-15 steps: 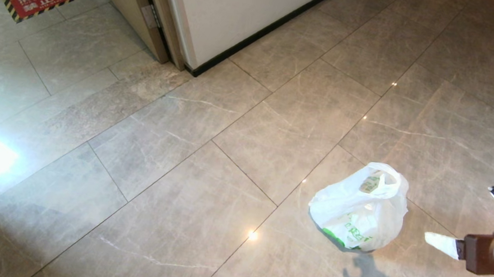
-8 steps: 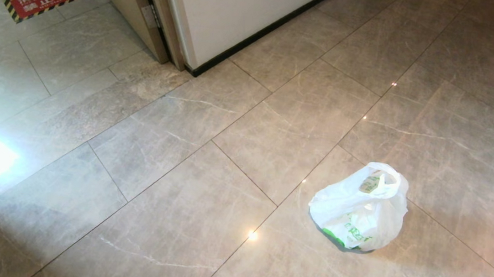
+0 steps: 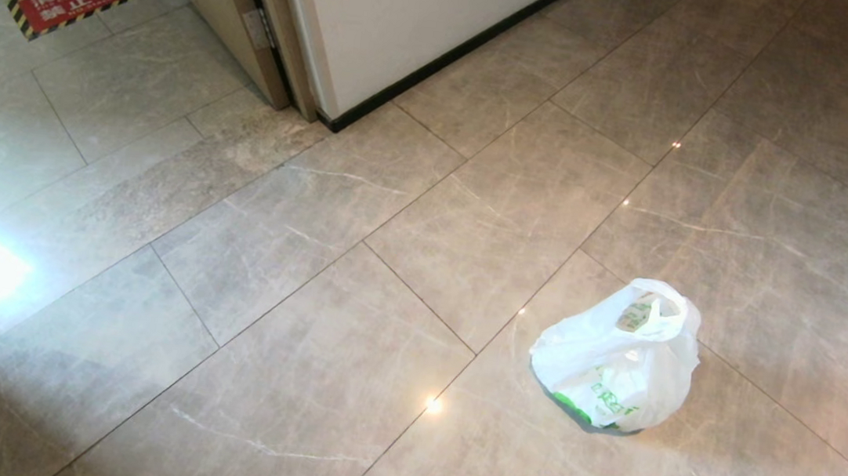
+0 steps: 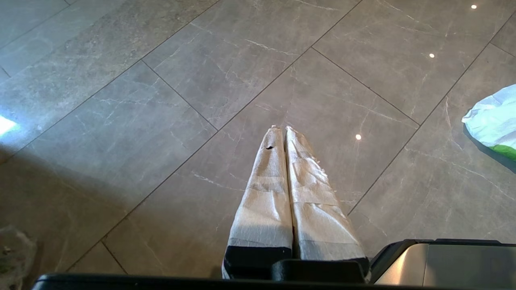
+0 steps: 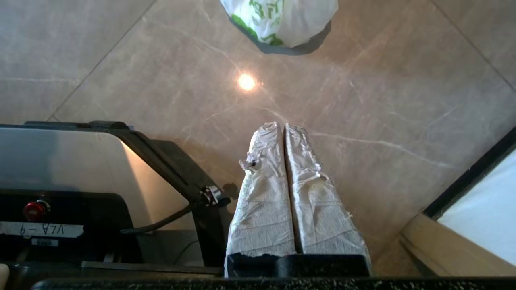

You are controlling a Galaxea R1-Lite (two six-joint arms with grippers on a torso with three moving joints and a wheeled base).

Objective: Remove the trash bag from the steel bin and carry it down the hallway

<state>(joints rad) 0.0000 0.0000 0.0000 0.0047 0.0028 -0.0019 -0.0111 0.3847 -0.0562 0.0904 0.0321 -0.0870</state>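
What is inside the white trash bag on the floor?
Through the knotted handles of the trash bag a tan, cardboard-like item with green marking shows. The rest of the contents is hidden by the plastic. It sits on the hallway tiles.

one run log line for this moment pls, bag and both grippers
trash bag: on hallway floor, unheld | right gripper: shut, empty, short of bag | left gripper: shut, empty, parked

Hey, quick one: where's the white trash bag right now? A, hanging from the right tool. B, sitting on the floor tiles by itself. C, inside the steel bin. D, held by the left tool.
B: the bag sits on the floor, and no tool touches it in any view.
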